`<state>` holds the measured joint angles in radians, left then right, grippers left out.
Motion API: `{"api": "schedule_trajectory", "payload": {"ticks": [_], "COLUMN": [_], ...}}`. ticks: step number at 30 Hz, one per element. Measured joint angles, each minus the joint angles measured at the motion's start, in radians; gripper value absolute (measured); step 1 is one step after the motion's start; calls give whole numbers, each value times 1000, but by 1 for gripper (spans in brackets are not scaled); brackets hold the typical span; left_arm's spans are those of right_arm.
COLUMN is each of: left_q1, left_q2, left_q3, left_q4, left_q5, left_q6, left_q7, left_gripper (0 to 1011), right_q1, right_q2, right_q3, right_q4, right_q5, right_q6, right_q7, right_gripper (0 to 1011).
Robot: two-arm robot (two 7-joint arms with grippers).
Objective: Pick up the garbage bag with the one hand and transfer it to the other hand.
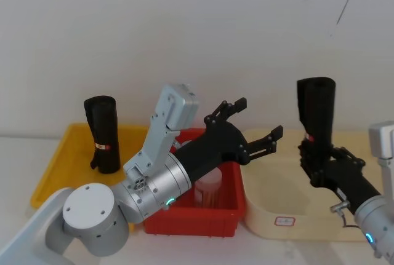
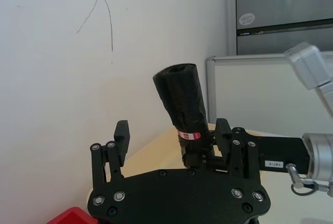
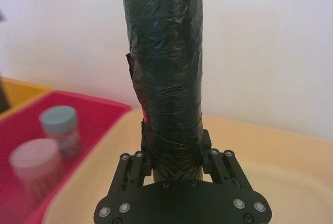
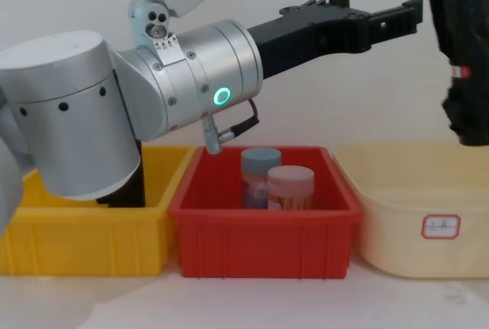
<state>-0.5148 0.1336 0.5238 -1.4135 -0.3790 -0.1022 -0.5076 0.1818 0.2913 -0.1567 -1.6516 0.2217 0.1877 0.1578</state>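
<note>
In the head view, my left gripper [image 1: 258,119] reaches forward and to the right above the red bin [image 1: 188,225]. Its jaws are spread wide and hold nothing, and its tips point toward the garbage bag [image 1: 316,108]. The bag stands upright in the air over the cream tub [image 1: 271,219], gripped near its lower end by my right gripper [image 1: 317,162], whose arm rises from the lower right corner. A second roll [image 1: 102,133] stands in the yellow bin [image 1: 52,173] on the left. A plain white wall [image 1: 154,31] closes off the back.

In the left wrist view, I look out between the left gripper's parted fingers [image 2: 122,133] at the bag farther off. Its red-and-white band [image 2: 189,135] sits just above the right gripper's clamp. A white sticker [image 2: 273,164] shows on that gripper's body, and thin dark lines mark the wall.

In the right wrist view, the right gripper's fingers [image 3: 136,162] press on both sides of the bag's base. Beyond them the red bin holds a teal-lidded jar [image 3: 60,125] and a pink-lidded jar [image 3: 31,161].

In the chest view, the left arm lies nearly level, with its green ring [image 4: 221,97] lit. The nearest open fingertip stops just beside the bag at the right edge, with a small gap between them. The yellow, red and cream containers sit side by side on the white table [image 4: 252,306].
</note>
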Motion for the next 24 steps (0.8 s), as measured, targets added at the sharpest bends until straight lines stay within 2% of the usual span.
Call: {"api": "schedule_trajectory", "payload": {"ticks": [8,11,14,16,18,24], "left_q1": [0,0,0,0,0,0], "left_q2": [0,0,0,0,0,0], "left_q3": [0,0,0,0,0,0], "left_q4": [0,0,0,0,0,0], "left_q5": [0,0,0,0,0,0], "left_q6": [0,0,0,0,0,0], "left_q7": [0,0,0,0,0,0], "left_gripper": [1001,1001,1001,1001,1001,1001], "right_q1": [14,19,26,29,30,30], "right_q2": [-13,-16,-19,-21,-21,-21], "right_q3": [28,32,37,38,39,39], "right_q4": [44,55,73,79,81,75], "right_q5": [-36,-47,-63,-73,-79,-102], "right_q6": [51,65,78,81,82,80], "right_q7": [-74,-92,-115,-125,-131,-147], "right_gripper": [505,540,648,680,774,901]}}
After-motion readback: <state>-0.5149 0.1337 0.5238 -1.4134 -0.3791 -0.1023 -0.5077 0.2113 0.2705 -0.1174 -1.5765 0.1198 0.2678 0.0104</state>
